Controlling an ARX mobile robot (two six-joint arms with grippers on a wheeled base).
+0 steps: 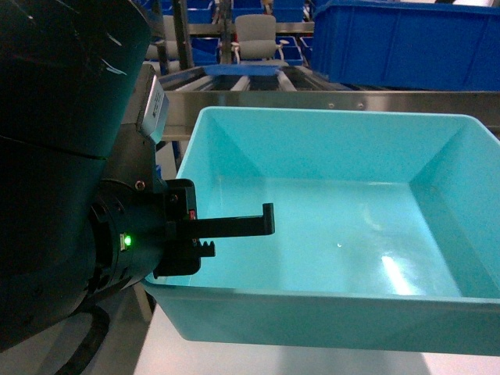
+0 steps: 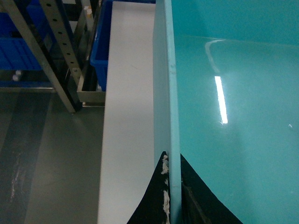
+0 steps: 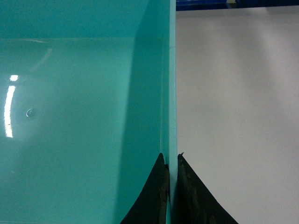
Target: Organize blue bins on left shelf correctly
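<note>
Black fingers of the left gripper are seen clamped on the left wall of the turquoise bin, one inside and one outside. On the opposite side, the right gripper is closed narrowly on the bin's right wall in the same way. The bin is held over a white table, just in front of the steel roller shelf. Dark blue crates are seen on the shelf behind, and a pale chair beyond.
</note>
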